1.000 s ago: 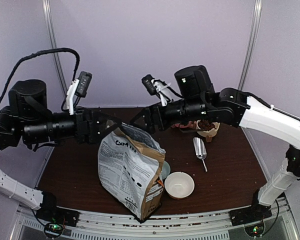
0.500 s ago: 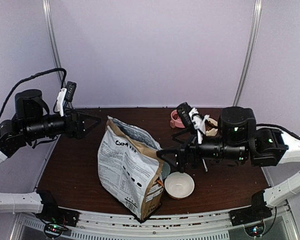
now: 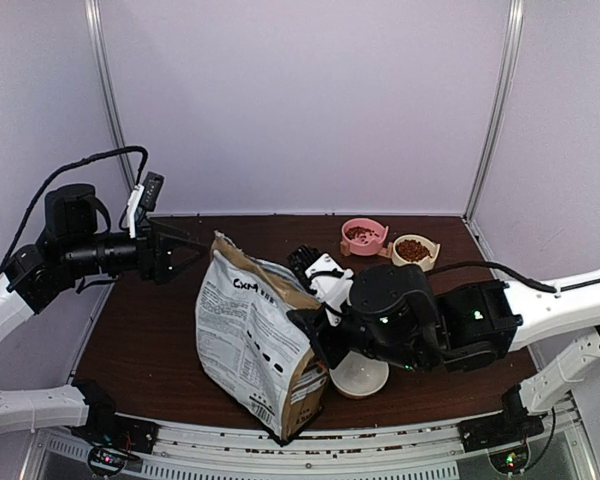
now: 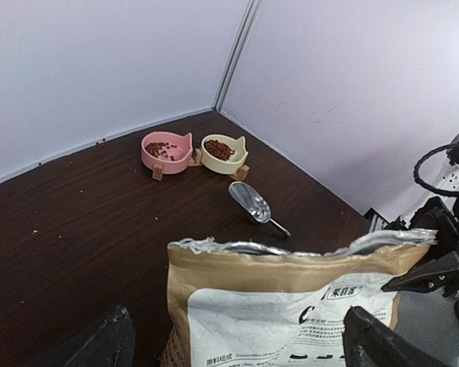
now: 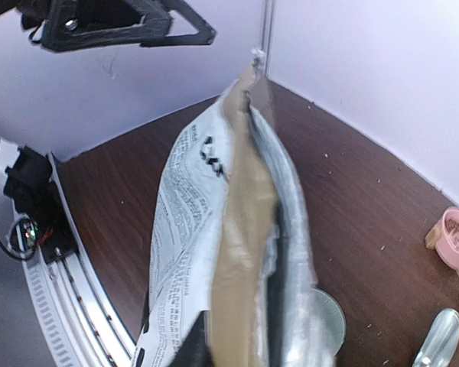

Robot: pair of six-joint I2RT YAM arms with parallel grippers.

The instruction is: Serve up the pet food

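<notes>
Our right claw [image 3: 312, 338] has swung down onto the bag's [image 3: 255, 340] edge, narrowing though we cannot confirm a grip, left claw [image 3: 192, 252] wide alongside, so closing the bag looks next; pet food [image 3: 411, 248] already sits in bowls [image 3: 380, 232] well beyond.

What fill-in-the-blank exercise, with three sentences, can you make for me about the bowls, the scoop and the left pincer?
In the top view, the pink bowl stands to the ___ of the cream bowl; both hold pet food. The metal scoop lying on the table is ___. The left pincer is ___ and does not touch the bag.
Missing words: left, empty, open.
</notes>
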